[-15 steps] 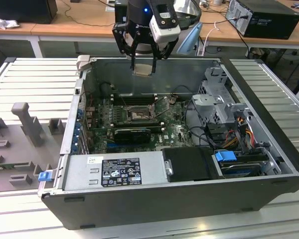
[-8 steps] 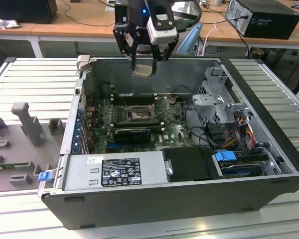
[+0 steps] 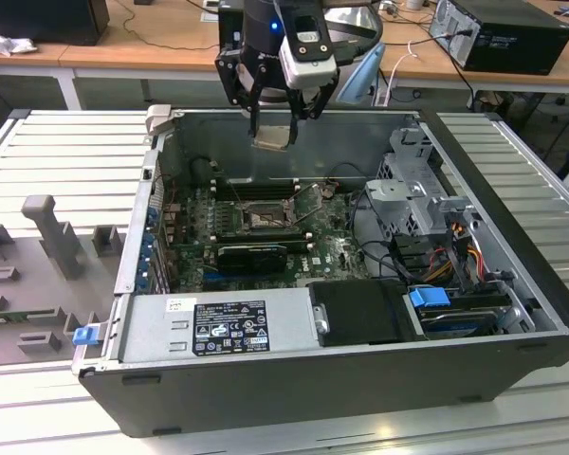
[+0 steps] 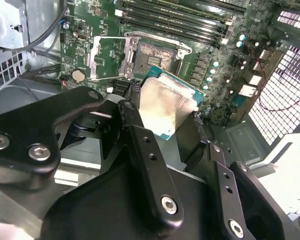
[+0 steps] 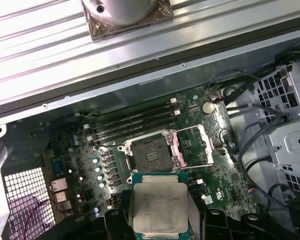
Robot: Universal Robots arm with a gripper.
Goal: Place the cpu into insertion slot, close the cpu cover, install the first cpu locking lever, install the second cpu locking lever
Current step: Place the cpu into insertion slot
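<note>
From my remote seat I saw the gripper (image 3: 274, 123) hanging in the upper middle of the exterior view, above the rear wall of the open computer case (image 3: 512, 313), which sat on a ribbed grey desk (image 3: 66, 152). Its fingers (image 4: 135, 117) were clamped on two opposite edges of the cpu (image 3: 271, 137), so the small square chip hung in the air, well clear of the green circuit board (image 3: 337, 251) below it. In the first wrist view the cpu (image 5: 159, 207) showed its pale metal face with a green border, held about level between the black fingers. In the second wrist view it looked tilted. The insertion slot (image 5: 151, 156) lay on the board beyond the chip with its dark centre bare, just beside the long black memory slots (image 5: 135, 122). The cpu cover (image 5: 192, 147) stood swung open next to the slot, a thin metal frame over the board. In the exterior view the slot (image 3: 264, 220) sat near the middle of the picture, below the gripper.
</note>
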